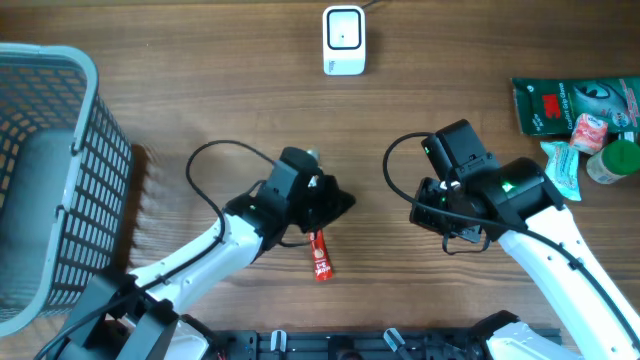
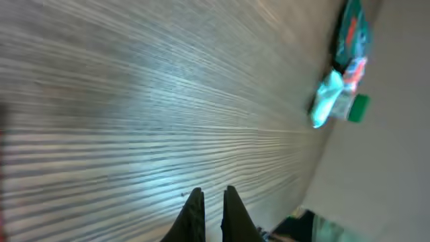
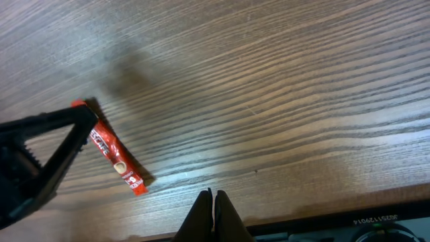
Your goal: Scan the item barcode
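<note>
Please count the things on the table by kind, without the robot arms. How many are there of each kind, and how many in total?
basket: 1
white scanner: 1
packets: 4 (red sachet, green pouch, pink packet, pale teal packet)
green-capped bottle: 1
Total: 7

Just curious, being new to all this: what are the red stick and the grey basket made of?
The red stick looks like a printed foil or plastic sachet: flat, with lettering along it. The grey basket seems moulded matte plastic, judging by its even grid walls and rounded rim.
</note>
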### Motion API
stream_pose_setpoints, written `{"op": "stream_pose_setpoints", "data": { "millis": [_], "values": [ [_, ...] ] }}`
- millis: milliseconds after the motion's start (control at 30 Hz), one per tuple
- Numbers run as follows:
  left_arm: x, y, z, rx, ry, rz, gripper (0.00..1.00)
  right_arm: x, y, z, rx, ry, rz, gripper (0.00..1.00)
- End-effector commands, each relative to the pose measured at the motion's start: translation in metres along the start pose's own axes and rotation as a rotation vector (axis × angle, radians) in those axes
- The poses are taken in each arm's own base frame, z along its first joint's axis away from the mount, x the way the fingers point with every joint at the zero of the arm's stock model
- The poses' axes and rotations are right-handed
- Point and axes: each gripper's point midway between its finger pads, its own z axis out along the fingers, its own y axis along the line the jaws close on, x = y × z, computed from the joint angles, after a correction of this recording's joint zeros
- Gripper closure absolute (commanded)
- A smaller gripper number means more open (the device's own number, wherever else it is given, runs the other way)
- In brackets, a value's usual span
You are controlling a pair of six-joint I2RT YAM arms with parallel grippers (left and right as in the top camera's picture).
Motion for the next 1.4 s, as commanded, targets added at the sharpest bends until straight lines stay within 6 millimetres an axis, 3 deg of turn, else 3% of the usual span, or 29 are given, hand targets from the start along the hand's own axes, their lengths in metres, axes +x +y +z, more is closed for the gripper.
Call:
{"op": "stream_pose_setpoints", "data": {
  "millis": [0, 33, 67, 100, 133, 200, 233, 267, 300, 400, 467, 500, 533, 600, 733, 767, 933, 1000, 1133, 1167, 1233, 1300, 1367],
  "values": [
    [-0.039, -0.044, -0.039, -0.06, -0.208, 0.25, 0.97, -0.005, -0.011, -0.014, 0.013, -0.083, 0.006, 0.96],
    [-0.057, -0.056, -0.066, -0.138, -0.316, 0.301, 0.96, -0.005, -0.013, -0.02, 0.0, -0.11, 0.006, 0.96],
    [-0.077, -0.072, -0.105, -0.222, -0.458, 0.352, 0.96, -0.006, -0.016, -0.03, -0.021, -0.157, 0.007, 0.96],
    [-0.096, -0.091, -0.158, -0.294, -0.637, 0.385, 0.93, -0.007, -0.019, -0.039, -0.039, -0.198, 0.009, 0.95],
    [-0.102, -0.101, -0.189, -0.307, -0.735, 0.386, 0.89, -0.008, -0.021, -0.043, -0.046, -0.216, 0.01, 0.95],
    [-0.104, -0.118, -0.268, -0.267, -0.983, 0.35, 0.68, -0.009, -0.026, -0.053, -0.056, -0.271, 0.014, 0.96],
    [-0.103, -0.119, -0.296, -0.256, -1.07, 0.327, 0.57, -0.009, -0.027, -0.056, -0.062, -0.281, 0.015, 0.96],
    [-0.099, -0.119, -0.341, -0.234, -1.22, 0.281, 0.36, -0.009, -0.028, -0.058, -0.069, -0.293, 0.017, 0.95],
    [-0.095, -0.122, -0.376, -0.21, -1.334, 0.265, 0.02, -0.009, -0.028, -0.059, -0.072, -0.295, 0.017, 0.95],
    [-0.071, -0.167, -0.481, -0.108, -1.654, 0.431, 0.0, -0.008, -0.028, -0.059, -0.079, -0.29, 0.048, 0.95],
    [-0.058, -0.189, -0.524, -0.11, -1.818, 0.523, 0.0, -0.005, -0.026, -0.058, -0.091, -0.271, 0.071, 0.95],
    [-0.055, -0.194, -0.534, -0.213, -1.865, 0.609, 0.0, -0.003, -0.028, -0.057, -0.083, -0.264, 0.073, 0.95],
    [-0.056, -0.193, -0.534, -0.389, -1.858, 0.724, 0.0, -0.001, -0.03, -0.057, -0.074, -0.256, 0.073, 0.89],
    [-0.062, -0.176, -0.534, -0.619, -1.819, 0.739, 0.0, 0.0, -0.032, -0.056, -0.066, -0.249, 0.074, 0.76],
    [-0.058, -0.176, -0.532, -0.606, -1.799, 0.799, 0.0, -0.003, -0.034, -0.057, -0.059, -0.266, 0.117, 0.51],
    [-0.06, -0.176, -0.531, -0.601, -1.793, 0.806, 0.0, -0.004, -0.034, -0.057, -0.059, -0.273, 0.119, 0.41],
    [-0.06, -0.165, -0.532, -0.593, -1.766, 0.842, 0.0, -0.017, -0.013, -0.046, -0.097, -0.259, 0.116, 0.34],
    [-0.047, -0.157, -0.539, -0.508, -1.765, 0.845, 0.0, -0.018, 0.008, -0.022, -0.128, -0.174, 0.085, 0.32],
    [-0.018, -0.145, -0.56, -0.433, -1.811, 0.858, 0.0, -0.009, 0.071, 0.028, -0.279, 0.046, -0.182, 0.44],
    [-0.008, -0.144, -0.563, -0.418, -1.815, 0.894, 0.0, -0.006, 0.085, 0.045, -0.299, 0.09, -0.242, 0.35],
    [0.006, -0.143, -0.566, -0.402, -1.825, 0.932, 0.0, 0.002, 0.099, 0.071, -0.307, 0.156, -0.343, 0.25],
    [0.028, -0.14, -0.57, -0.375, -1.844, 0.982, 0.0, 0.017, 0.099, 0.108, -0.244, 0.256, -0.364, 0.25],
    [0.051, -0.136, -0.574, -0.357, -1.864, 1.024, 0.0, 0.031, 0.104, 0.125, -0.262, 0.339, -0.394, 0.27]
  ]
}}
